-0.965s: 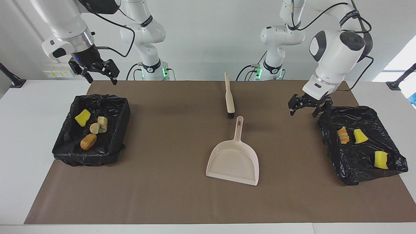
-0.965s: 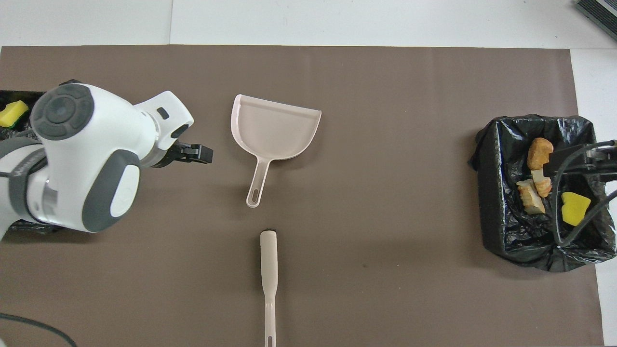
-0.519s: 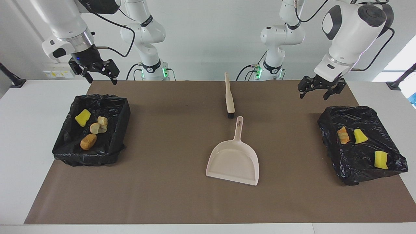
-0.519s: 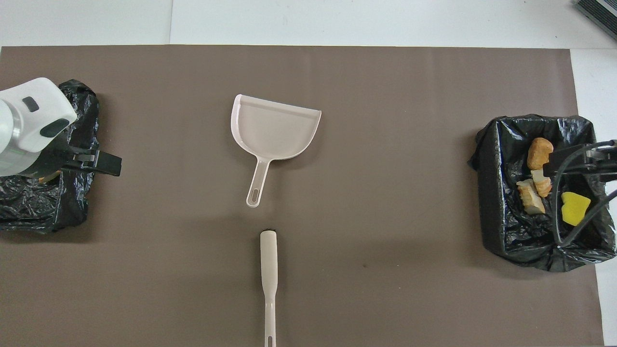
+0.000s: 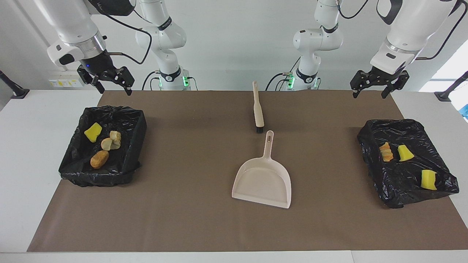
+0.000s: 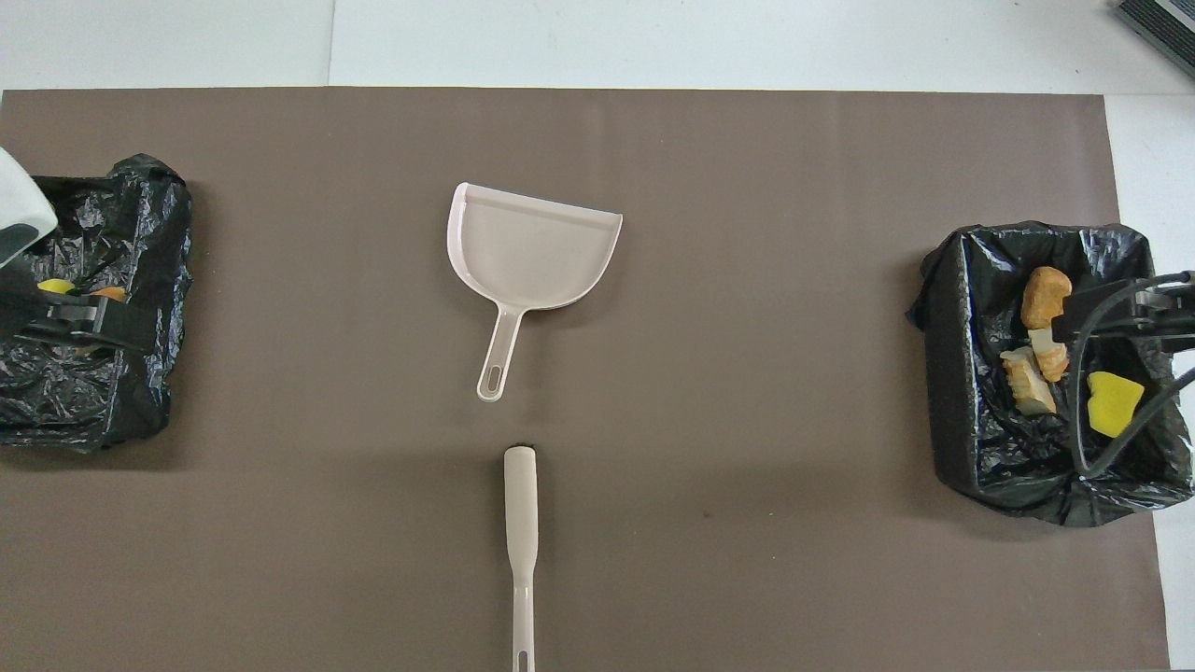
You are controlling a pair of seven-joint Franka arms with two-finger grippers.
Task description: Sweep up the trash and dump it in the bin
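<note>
The trash lies in 2 black-lined bins: 4 scraps (image 5: 104, 144) in the bin (image 5: 104, 146) at 9 o'clock in the facing view, 3 scraps (image 5: 402, 155) in the bin (image 5: 406, 160) at 3 o'clock. Mid-mat, the dustpan (image 5: 263, 180) lies empty, the brush (image 5: 257, 107) at its 12 o'clock. Both the right gripper (image 5: 109, 83) and left gripper (image 5: 378, 83) hang empty, fingers apart.
</note>
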